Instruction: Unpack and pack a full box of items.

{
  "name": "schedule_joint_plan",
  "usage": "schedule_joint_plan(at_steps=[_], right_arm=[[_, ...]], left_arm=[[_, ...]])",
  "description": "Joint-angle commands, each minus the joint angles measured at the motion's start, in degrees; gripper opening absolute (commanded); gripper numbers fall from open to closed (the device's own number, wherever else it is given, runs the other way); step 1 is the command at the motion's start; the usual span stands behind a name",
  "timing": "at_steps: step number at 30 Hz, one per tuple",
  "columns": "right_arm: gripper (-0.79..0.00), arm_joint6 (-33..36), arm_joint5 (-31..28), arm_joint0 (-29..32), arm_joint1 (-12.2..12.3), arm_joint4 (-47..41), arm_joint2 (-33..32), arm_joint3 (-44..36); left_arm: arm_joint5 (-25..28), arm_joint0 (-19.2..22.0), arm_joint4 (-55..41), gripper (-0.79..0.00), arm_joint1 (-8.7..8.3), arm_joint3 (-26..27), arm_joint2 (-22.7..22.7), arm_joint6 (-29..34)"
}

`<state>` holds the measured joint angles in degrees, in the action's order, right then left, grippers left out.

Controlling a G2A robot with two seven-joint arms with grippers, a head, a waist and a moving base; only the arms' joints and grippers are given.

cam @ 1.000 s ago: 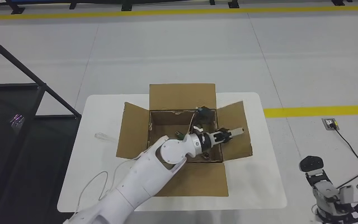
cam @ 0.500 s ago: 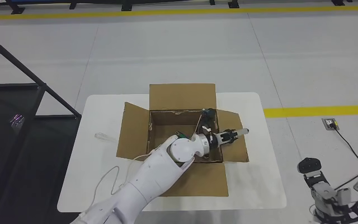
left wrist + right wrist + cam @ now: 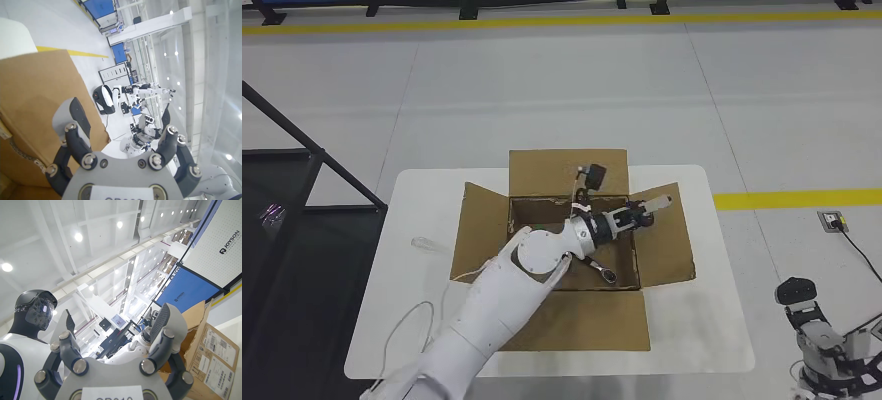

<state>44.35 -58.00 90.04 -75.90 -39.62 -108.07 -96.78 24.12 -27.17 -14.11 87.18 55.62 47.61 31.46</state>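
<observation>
Scene, largest first.

White rounded-corner worktop (image 3: 702,300), smooth and matte. On it sits an open brown corrugated cardboard box (image 3: 567,172) with all four flaps folded outward. The flap edges are ragged and the board is dull and fibrous. The right wrist view shows an outer wall of the box with paper labels.

The left arm, in a glossy white shell, reaches across the box opening. Left tool (image 3: 650,211) has its fingers spread with nothing between them. It hangs above the box's right wall and points out over the right-hand flap (image 3: 667,240). The left wrist view confirms this: dark ribbed pads (image 3: 80,115) stand wide apart, with bare cardboard just beside one.

Right tool (image 3: 116,310) is likewise spread and empty. It is angled up toward the ceiling, and the labelled box wall sits beside it, so I judge it low and outside the box.

Task item in sight: a slim silver-grey metal spanner (image 3: 603,271), hard and shiny. It lies flat on the box floor near the right wall.

Key relation: the spanner lies below the left tool and back toward the robot. Its long axis runs diagonally across the floor. The tool faces away from it, so a pick would probably need a swing back, a turn downward and fingers set across the shank. The left arm is the nearer one.

Small pale object (image 3: 425,243) on the worktop left of the box; I cannot tell what it is.
</observation>
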Motion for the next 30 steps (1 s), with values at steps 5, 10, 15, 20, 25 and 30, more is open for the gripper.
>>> schedule_joint_plan(at_steps=[5, 10, 15, 20, 25, 30], right_arm=[[0.0, -2.7, 3.4, -2.3, 0.0, 9.0, 1.1, -3.2], [0.0, -9.8, 9.9, -6.9, -0.6, 29.8, 5.0, -8.4], [0.0, -14.4, 17.8, -13.0, -1.6, 55.3, 15.9, -14.1], [0.0, -16.0, 25.7, -21.5, -2.6, 79.0, 29.4, -12.5], [0.0, -16.5, 36.4, -31.1, -4.2, 99.2, 43.5, -3.4], [0.0, -17.2, 43.3, -36.4, -5.5, 105.0, 49.6, 3.3]], left_arm=[[-7.0, -12.5, 6.4, 0.0, -5.89, 22.9, 16.1, 2.9], [-12.5, -24.8, 10.3, 0.0, -9.05, 41.3, 29.6, 4.3], [-13.6, -33.1, 9.8, 0.0, -10.89, 49.2, 41.8, 5.7], [-11.3, -40.9, 6.2, 0.0, -12.07, 50.9, 52.3, 7.1], [-8.7, -47.6, 4.0, 0.0, -12.69, 49.8, 57.7, 7.7], [-7.7, -49.8, 3.1, 0.0, -12.96, 48.8, 58.0, 9.0]])
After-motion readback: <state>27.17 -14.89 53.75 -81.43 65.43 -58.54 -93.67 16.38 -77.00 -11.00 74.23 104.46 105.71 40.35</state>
